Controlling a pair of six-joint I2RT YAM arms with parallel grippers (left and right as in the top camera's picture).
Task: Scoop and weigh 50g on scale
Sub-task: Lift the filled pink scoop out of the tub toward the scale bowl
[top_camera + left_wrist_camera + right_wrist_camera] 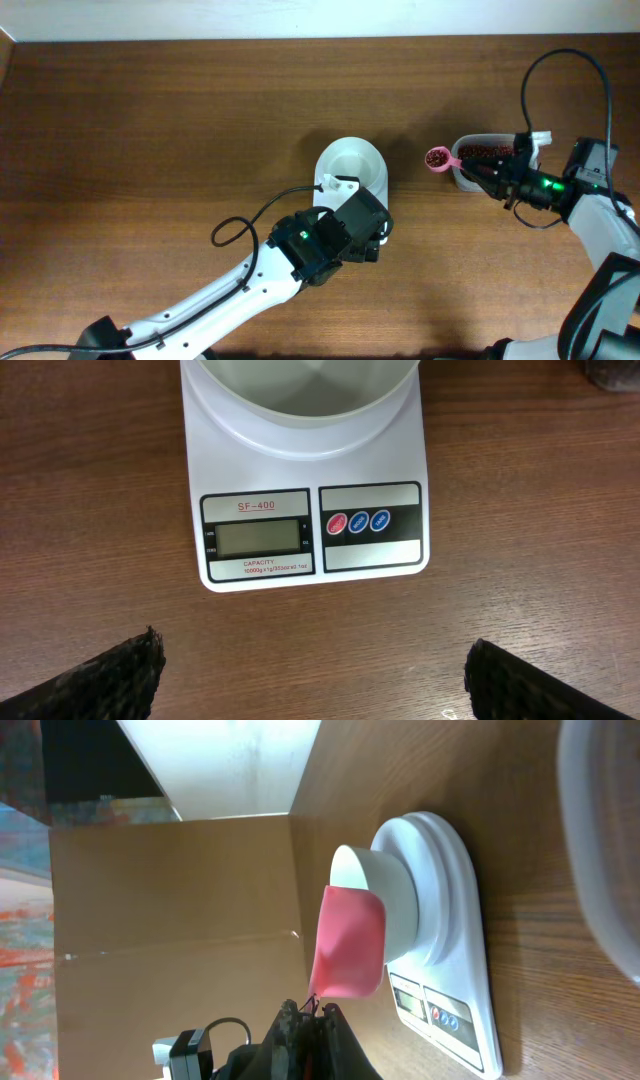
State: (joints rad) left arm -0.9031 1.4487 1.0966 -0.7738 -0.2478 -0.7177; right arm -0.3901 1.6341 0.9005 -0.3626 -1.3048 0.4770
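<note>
Brown wood worktop (150, 120) carries the white scale (310, 550) in its middle. My left end effector (315, 680) hangs by its display, fingers wide apart. Near the right edge sits the clear tub (463, 146). My right end effector (312, 1012) is clamped on the pink spoon (452, 164), full of beans (437, 158), between tub and scale.

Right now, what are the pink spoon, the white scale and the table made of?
The pink spoon looks like plastic: one even colour, smooth, softly dull. The scale seems to be white plastic too, smooth with a slight sheen and printed labels. The table looks like wood or a wood-look top: brown with grain lines; I can't tell which.
</note>
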